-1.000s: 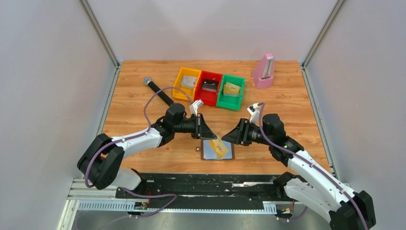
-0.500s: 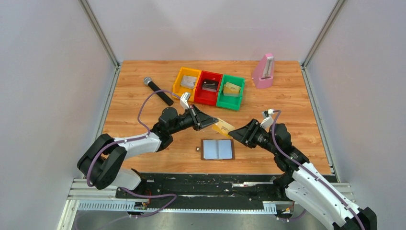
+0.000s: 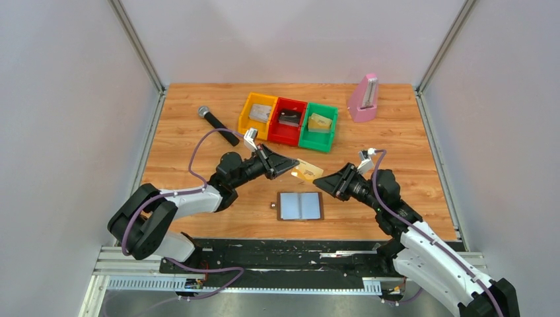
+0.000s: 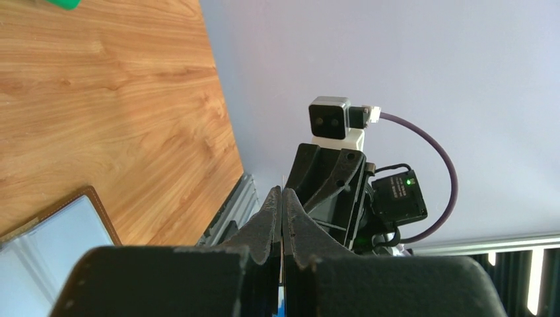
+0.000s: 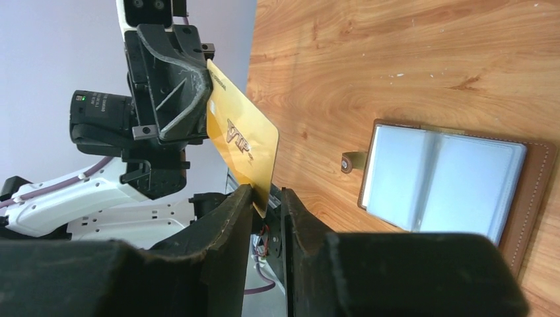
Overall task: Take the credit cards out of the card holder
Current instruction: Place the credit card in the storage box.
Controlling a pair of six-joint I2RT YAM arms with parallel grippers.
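Note:
A gold credit card (image 3: 308, 172) hangs in the air above the table, my left gripper (image 3: 290, 166) shut on its left end. In the left wrist view the pressed-together jaws (image 4: 282, 191) show only a thin card edge. My right gripper (image 3: 325, 181) meets the card from the right. In the right wrist view the card (image 5: 241, 148) has its lower corner between my right gripper's (image 5: 266, 195) jaws, with a gap still showing beside it. The card holder (image 3: 300, 205) lies open and flat below, two pale blue panels up (image 5: 442, 185).
Yellow (image 3: 257, 113), red (image 3: 288, 120) and green (image 3: 319, 125) bins stand in a row at the back, each with items inside. A black microphone (image 3: 218, 125) lies to their left and a pink metronome (image 3: 363, 98) stands at the back right.
My left gripper lifted the gold card off the card holder, up and toward the back. My right gripper swung over to the card and its jaws have narrowed around the card's corner.

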